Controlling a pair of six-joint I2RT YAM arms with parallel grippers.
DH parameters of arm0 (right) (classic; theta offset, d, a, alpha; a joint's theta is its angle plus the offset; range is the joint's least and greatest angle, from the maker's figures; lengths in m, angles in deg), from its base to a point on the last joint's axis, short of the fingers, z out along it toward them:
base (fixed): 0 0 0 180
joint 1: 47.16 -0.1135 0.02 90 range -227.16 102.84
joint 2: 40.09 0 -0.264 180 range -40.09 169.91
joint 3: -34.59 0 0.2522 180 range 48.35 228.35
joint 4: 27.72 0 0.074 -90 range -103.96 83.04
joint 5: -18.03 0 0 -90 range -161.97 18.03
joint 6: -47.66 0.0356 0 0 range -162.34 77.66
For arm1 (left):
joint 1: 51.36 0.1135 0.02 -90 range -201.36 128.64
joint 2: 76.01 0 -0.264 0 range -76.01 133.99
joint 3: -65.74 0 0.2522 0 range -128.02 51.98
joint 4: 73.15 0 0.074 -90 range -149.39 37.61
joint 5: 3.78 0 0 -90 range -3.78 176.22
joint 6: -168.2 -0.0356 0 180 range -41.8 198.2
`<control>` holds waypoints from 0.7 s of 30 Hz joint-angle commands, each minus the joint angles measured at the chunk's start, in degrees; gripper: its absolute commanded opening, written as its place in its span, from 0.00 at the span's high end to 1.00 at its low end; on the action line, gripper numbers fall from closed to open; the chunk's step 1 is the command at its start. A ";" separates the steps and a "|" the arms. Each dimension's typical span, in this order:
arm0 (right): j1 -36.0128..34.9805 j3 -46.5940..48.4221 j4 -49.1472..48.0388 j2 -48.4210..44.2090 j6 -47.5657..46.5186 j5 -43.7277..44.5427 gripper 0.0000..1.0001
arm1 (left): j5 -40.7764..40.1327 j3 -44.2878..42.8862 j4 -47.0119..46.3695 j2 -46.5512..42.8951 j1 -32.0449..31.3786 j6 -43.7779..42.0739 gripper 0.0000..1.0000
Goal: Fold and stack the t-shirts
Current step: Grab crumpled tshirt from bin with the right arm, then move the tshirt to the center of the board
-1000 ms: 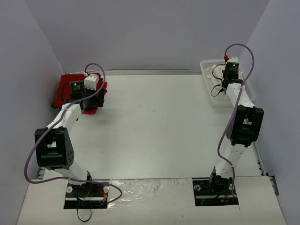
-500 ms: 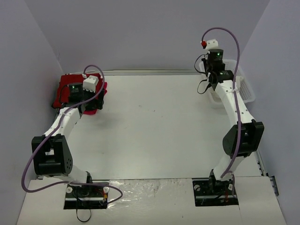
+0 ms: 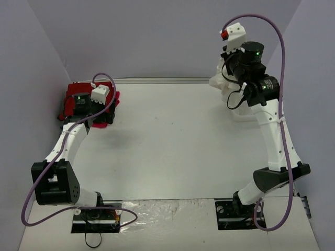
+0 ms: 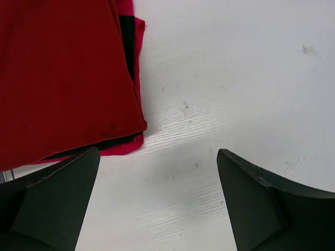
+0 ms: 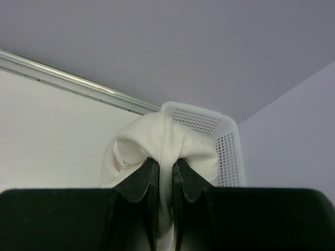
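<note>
Folded bright red t-shirts (image 3: 70, 104) lie stacked at the table's far left; they also show in the left wrist view (image 4: 63, 73), with a dark layer between them. My left gripper (image 4: 157, 204) is open and empty, hovering just right of the stack's corner. My right gripper (image 5: 165, 170) is shut on a fold of the cream-white t-shirt (image 5: 162, 141) and holds it raised above the white mesh basket (image 5: 225, 141). In the top view the cream shirt (image 3: 220, 83) hangs below the right gripper (image 3: 230, 65) at the far right.
The white mesh basket (image 3: 238, 112) stands at the far right edge, mostly hidden by the right arm. A metal rail (image 3: 167, 80) runs along the back edge under the grey wall. Grey walls close both sides.
My right arm has risen and swung left, lifting the cream-white shirt up out of the basket. My left arm has shifted slightly over the red stack.
</note>
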 commanded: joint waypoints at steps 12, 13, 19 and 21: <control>-1.07 7.99 4.81 -5.58 3.31 -21.59 1.00 | -1.30 -1.26 1.54 -3.10 0.75 -0.11 0.06; -1.33 8.17 4.81 -5.23 2.52 -20.46 1.00 | -1.29 -1.09 1.63 -3.19 0.84 -0.20 0.06; -1.59 11.33 3.76 -4.08 2.60 -19.11 1.00 | -0.42 0.06 0.75 -3.36 2.24 0.42 0.06; -1.51 12.91 3.84 -3.73 3.74 -20.70 1.00 | -0.15 0.06 0.66 -3.10 2.51 0.68 0.06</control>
